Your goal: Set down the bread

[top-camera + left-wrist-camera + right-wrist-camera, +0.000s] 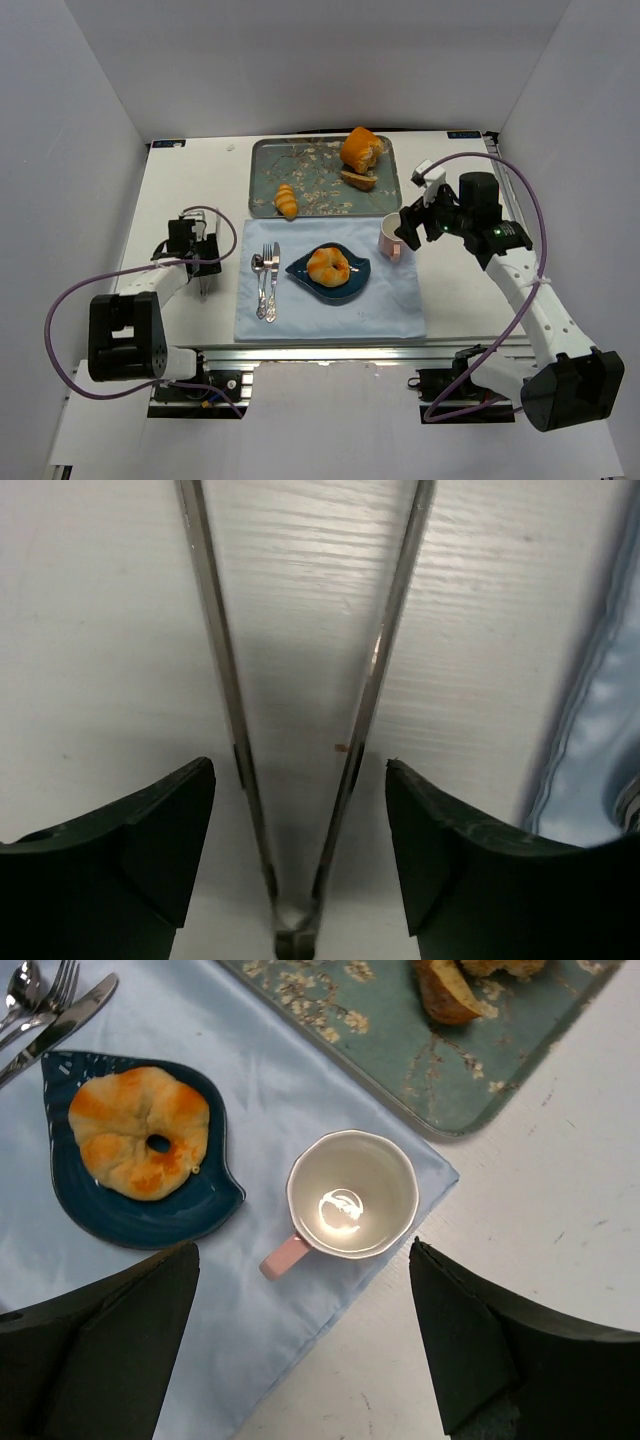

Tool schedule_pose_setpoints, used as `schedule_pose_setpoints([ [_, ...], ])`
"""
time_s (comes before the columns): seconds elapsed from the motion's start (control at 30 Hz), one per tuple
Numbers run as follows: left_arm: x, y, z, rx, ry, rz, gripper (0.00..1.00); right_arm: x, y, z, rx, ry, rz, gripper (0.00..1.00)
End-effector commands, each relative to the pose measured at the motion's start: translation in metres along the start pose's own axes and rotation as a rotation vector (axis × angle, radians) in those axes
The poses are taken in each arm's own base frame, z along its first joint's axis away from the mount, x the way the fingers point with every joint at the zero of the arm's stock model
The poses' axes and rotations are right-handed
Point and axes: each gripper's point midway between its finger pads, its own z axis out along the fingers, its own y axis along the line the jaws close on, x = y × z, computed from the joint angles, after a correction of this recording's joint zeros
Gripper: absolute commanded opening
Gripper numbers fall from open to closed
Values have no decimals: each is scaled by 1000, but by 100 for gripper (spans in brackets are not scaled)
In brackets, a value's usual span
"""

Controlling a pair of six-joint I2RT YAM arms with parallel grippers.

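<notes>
Trouble from here would come less from the bread [329,266] than from what surrounds it. That round bun sits in the middle of the blue plate [358,272], which rests on the cloth [330,320] between the cutlery [266,280] and the pink cup [352,1195], so the placing looks done. The left gripper [298,780] has its jaws apart on either side of the tongs [372,685], which lie flat on the bare table just beside the cloth's edge. Neither finger appears to touch the metal arms. If that arm lifts at a slant or swings sideways, a finger could catch the tongs and drag or flick them toward the cloth and cutlery. The right gripper [302,1248] hangs wide open and empty, directly above the cup. A drop, or a sweep toward the plate, could knock the cup over or push it into the plate and nudge the bun off centre. Since the cup stands near the cloth's corner, a shove outward might tip it over the fabric's edge. A straight rise by both arms seems safest.
</notes>
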Motion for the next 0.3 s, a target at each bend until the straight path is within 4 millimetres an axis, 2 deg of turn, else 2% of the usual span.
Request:
schedule_pose_setpoints([
  [0.0, -21, 9, -9, -36, -93, -50, 80, -26, -15, -5, 99, -43, 70, 89],
  [0.1, -27, 9, -16, -34, -112, -72, 86, -29, -14, -3, 96, -34, 97, 89],
  [0.2, -46, 6, -32, -19, -168, -108, 92, -31, -14, 0, 94, -37, 111, 89],
  [0.27, -64, 5, -51, -7, -235, -149, 97, -34, -9, 2, 63, -50, 108, 90],
])
